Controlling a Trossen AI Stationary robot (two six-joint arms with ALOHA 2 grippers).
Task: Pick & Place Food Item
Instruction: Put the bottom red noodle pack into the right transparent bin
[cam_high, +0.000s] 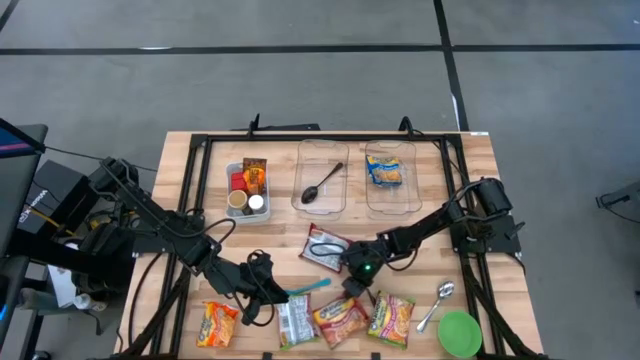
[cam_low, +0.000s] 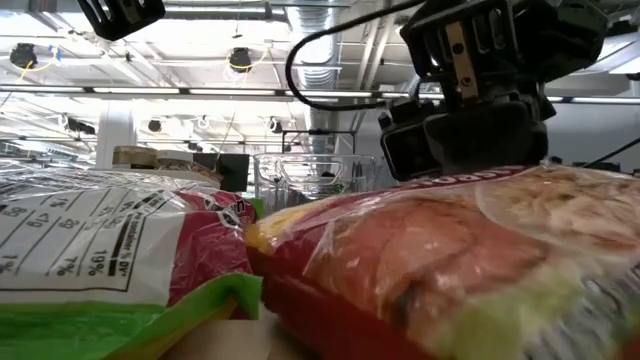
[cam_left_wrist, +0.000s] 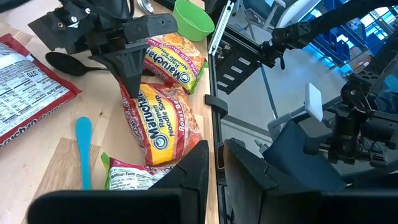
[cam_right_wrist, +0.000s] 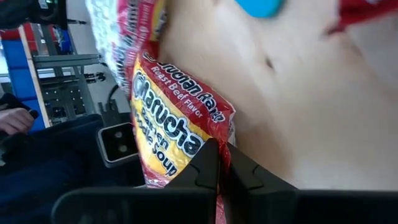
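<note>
Pressed almost together at the tips of the right gripper (cam_right_wrist: 217, 152), the two dark fingers (cam_right_wrist: 202, 165), apparently nipping the edge of the red-and-yellow crinkly plastic ramen packet (cam_right_wrist: 171, 124), with a sliver of red showing between them. Seen from the left wrist, stands nearly upright with the tips down at the edge of that same ramen packet (cam_left_wrist: 158, 124). From above, sits at the front of the pale wooden surface (cam_high: 480, 160), right gripper (cam_high: 355, 290) just over the packet's rear edge.

Judged light, with a soft, slippery film wrapper over a stiff, brittle noodle block. Best taken by a pinch of loose film or the crimped seam at an edge, not squeezed across the block, which could crack. Likely to sag or swing from one corner, so calls for a firm pinch.

Flat in a row along the front edge: an orange-and-yellow snack bag (cam_high: 217, 323), a white-and-green foil packet (cam_high: 296, 322), the ramen packet (cam_high: 340, 318) and a second yellow-and-red noodle packet (cam_high: 392, 318), the last three touching or overlapping. Just behind, a light blue plastic spoon (cam_high: 308, 288).

Left gripper (cam_high: 262, 300) near the white-and-green foil packet, fingers (cam_left_wrist: 193, 171) drawn close with only a narrow slit and nothing between
</note>
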